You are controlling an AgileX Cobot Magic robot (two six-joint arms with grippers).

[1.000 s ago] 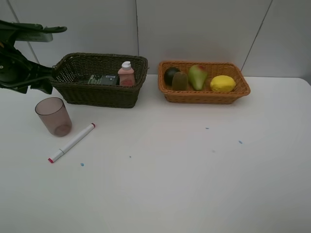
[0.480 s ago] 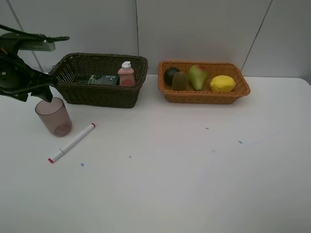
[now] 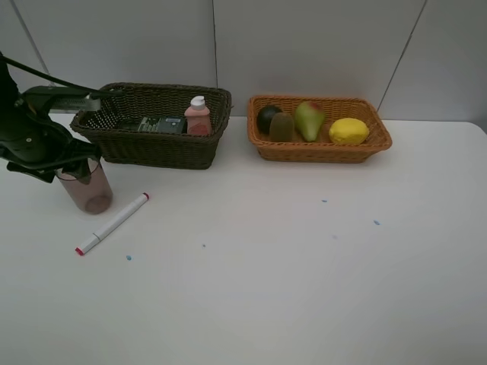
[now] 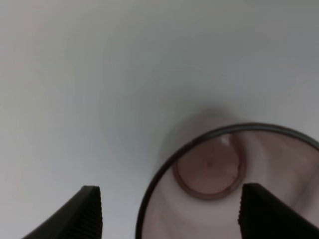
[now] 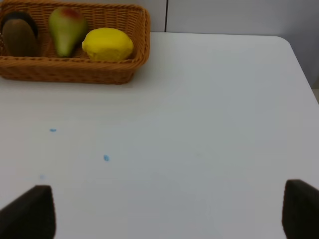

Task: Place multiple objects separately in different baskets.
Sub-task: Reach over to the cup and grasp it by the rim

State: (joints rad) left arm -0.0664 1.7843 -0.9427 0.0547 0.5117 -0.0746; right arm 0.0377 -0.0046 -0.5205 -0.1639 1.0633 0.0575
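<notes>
While the left gripper (image 4: 172, 219) hangs partly open astride the rim of the mauve cup (image 3: 90, 194), gripping nothing, the right gripper (image 5: 164, 214) gapes empty; the marker (image 3: 114, 222) lies at the cup's five o'clock.

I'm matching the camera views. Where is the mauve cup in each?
Exterior high: mauve cup at left, beneath the left gripper.
Left wrist: seen from above, its rim below the open jaws.
Right wrist: not in it.
Shared landmark: the white table.

Looks like a lab: plain white table (image 3: 304, 289), grey wall panels (image 3: 304, 46).
</notes>
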